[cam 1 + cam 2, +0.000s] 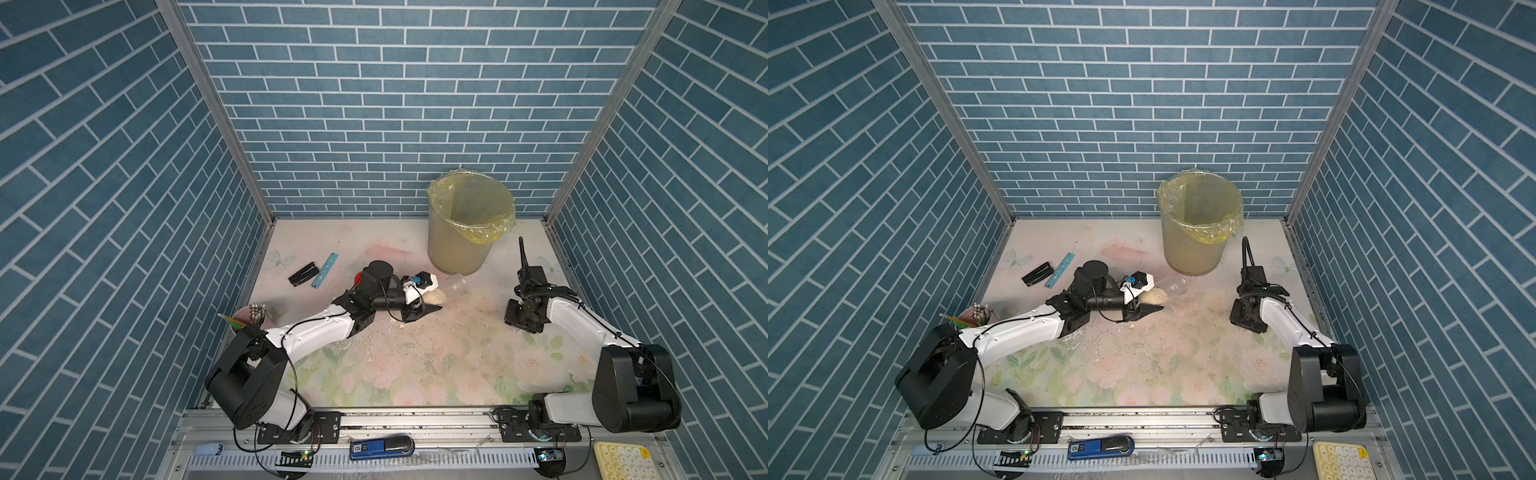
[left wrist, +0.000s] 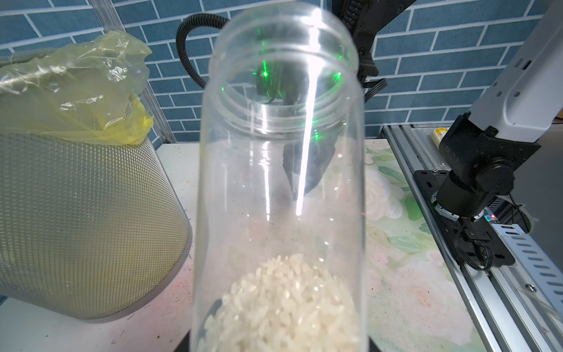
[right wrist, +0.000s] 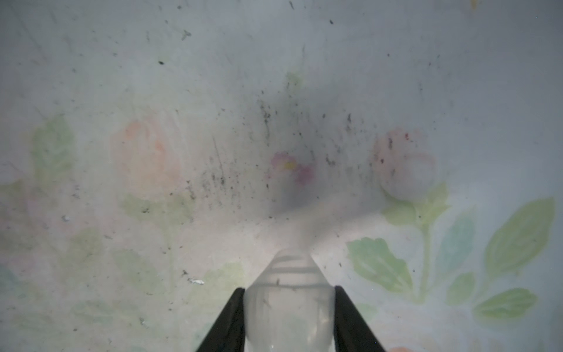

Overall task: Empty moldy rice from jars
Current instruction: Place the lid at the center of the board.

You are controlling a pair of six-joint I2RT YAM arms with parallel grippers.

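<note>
My left gripper is shut on the base of a clear jar. The jar has no lid and lies nearly on its side, its mouth pointing right, just in front of the bin. The moldy rice is heaped at the base end of the jar, by the fingers. My right gripper points down at the table on the right, shut on a clear whitish bottle. A red cap peeks out behind the left wrist.
A tall mesh bin lined with a yellow bag stands at the back, just behind the jar mouth. A pink pencil cup, a black stapler and a blue ruler lie to the left. White crumbs dot the floral mat.
</note>
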